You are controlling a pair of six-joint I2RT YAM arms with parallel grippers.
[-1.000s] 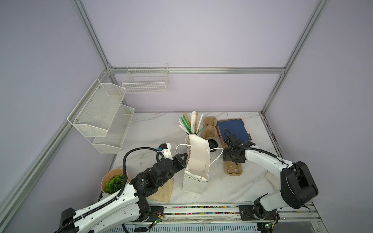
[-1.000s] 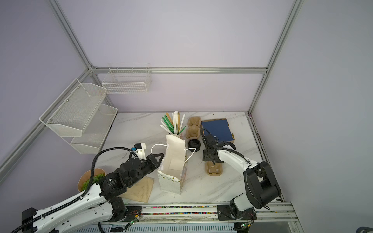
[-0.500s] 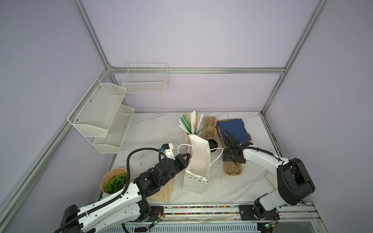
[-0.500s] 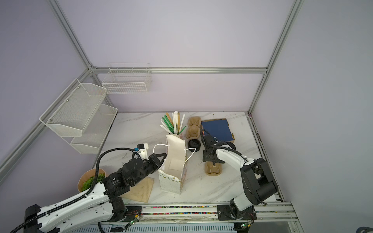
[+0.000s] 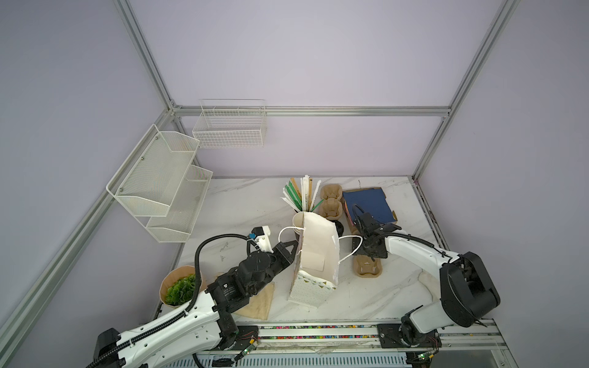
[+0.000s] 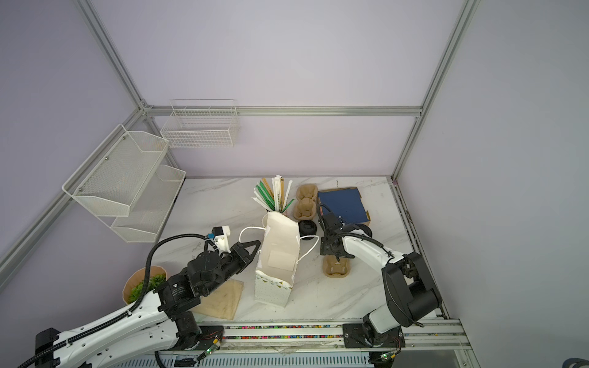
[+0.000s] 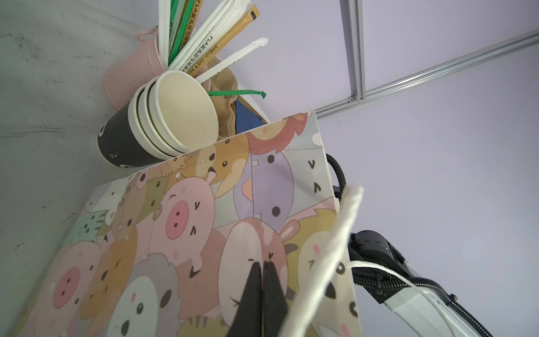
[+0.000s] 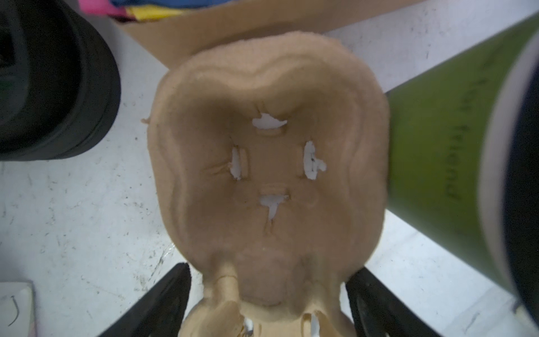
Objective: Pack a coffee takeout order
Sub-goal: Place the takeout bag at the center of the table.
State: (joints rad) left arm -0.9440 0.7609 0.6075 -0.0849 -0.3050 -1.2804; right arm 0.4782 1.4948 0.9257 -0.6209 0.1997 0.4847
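Well, in both top views my right gripper [image 5: 369, 254] hangs with its jaws wide apart over the far half of the brown moulded-pulp two-cup carrier [image 5: 367, 270]. The carrier lies flat on the white marble table [image 5: 242, 204], just beside the standing white paper bag with rope handles [image 5: 315, 255]. The navy blue paper napkin [image 5: 368, 204] sits behind in its box, and my left gripper [image 5: 292, 245], fingers together, points at the bag's side wall. From the left wrist those fingers [image 7: 253, 291] hold nothing I can see, and I can't tell if they touch the cartoon-animal print. The paper-wrapped straws [image 7: 201, 43] read "PLA" plus Chinese characters. From the right wrist my fingers [image 8: 163, 303] flank the carrier's narrow waist without clamping. The dark green paper cup with black lid [image 8: 437, 163] stands just beside it, its lettering blurred but partly readable as "friend", and a round black lid stack [image 8: 58, 87] lies opposite. I'd sink lower, centre on the waist, close softly so the pulp doesn't crush, and lift level, clear of the cup.
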